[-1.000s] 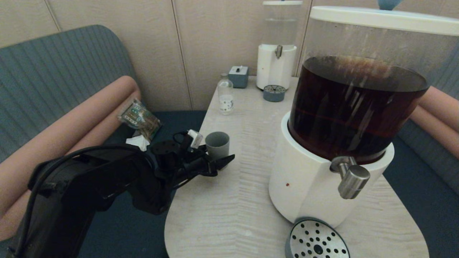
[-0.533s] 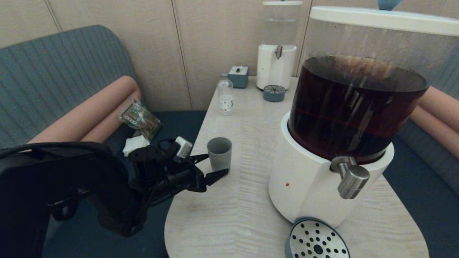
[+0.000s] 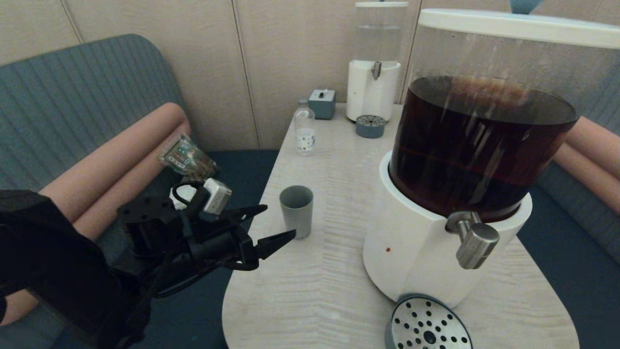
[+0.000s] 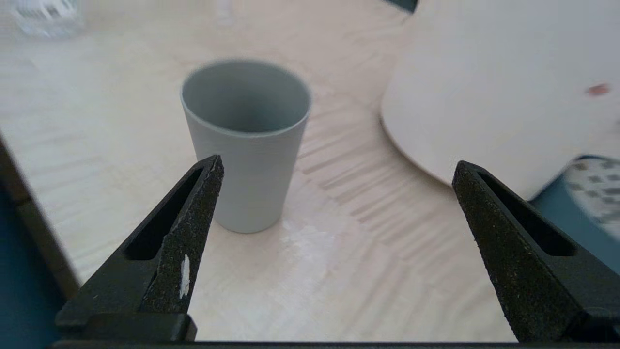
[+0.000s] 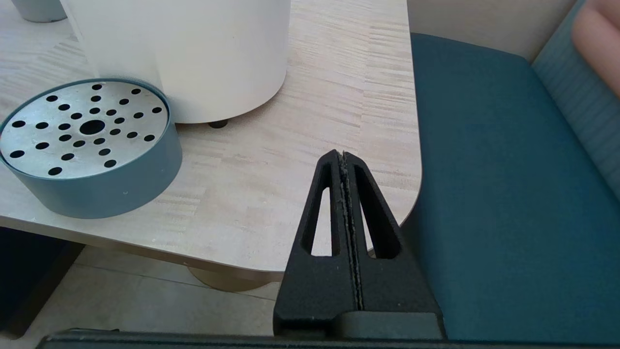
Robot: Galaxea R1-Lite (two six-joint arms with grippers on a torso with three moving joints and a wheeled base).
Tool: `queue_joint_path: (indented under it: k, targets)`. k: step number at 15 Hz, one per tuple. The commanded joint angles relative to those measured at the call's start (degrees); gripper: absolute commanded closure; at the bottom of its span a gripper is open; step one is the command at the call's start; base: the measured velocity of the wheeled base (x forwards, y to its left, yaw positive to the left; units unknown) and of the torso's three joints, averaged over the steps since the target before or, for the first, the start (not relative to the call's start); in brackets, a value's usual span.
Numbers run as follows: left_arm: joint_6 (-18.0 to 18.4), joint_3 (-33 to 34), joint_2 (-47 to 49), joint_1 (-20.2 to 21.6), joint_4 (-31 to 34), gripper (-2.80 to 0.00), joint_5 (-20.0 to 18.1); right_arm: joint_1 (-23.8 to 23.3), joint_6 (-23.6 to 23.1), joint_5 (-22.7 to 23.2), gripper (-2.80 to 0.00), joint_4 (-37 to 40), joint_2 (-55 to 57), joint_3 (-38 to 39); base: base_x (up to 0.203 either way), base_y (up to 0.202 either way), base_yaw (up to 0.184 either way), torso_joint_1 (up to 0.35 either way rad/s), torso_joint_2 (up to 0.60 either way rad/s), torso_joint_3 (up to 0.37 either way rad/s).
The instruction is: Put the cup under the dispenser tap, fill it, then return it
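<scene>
Cup [image 3: 296, 211] sits upright on tabletop [image 3: 339, 203]; left gripper [image 3: 269, 224] (jaws spread wide, empty) has let go of it and is backing away.

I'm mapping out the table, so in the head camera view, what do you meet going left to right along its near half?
Left claw, open → cup → dispenser's white base → dispenser tap.
</scene>
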Motion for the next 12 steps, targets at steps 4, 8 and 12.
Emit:
queue_joint_path:
  k: [4, 8, 12]
  targets:
    - [-0.41, 9.32, -14.92, 0.11, -0.42, 0.0, 1.72, 0.04, -0.03, 0.04, 0.0, 0.0, -0.46, 0.53, 0.0, 0.0, 0.0, 0.0, 0.0, 0.0]
    - [-1.08, 11.14, -26.57, 0.11, -0.42, 0.0, 7.11, 0.0, -0.03, 0.04, 0.0, 0.0, -0.46, 0.53, 0.0, 0.0, 0.0, 0.0, 0.0, 0.0]
    - [-3.29, 9.18, -39.97, 0.18, 0.26, 0.0, 12.89, 0.0, -0.03, 0.04, 0.0, 0.0, -0.46, 0.53, 0.0, 0.0, 0.0, 0.0, 0.0, 0.0]
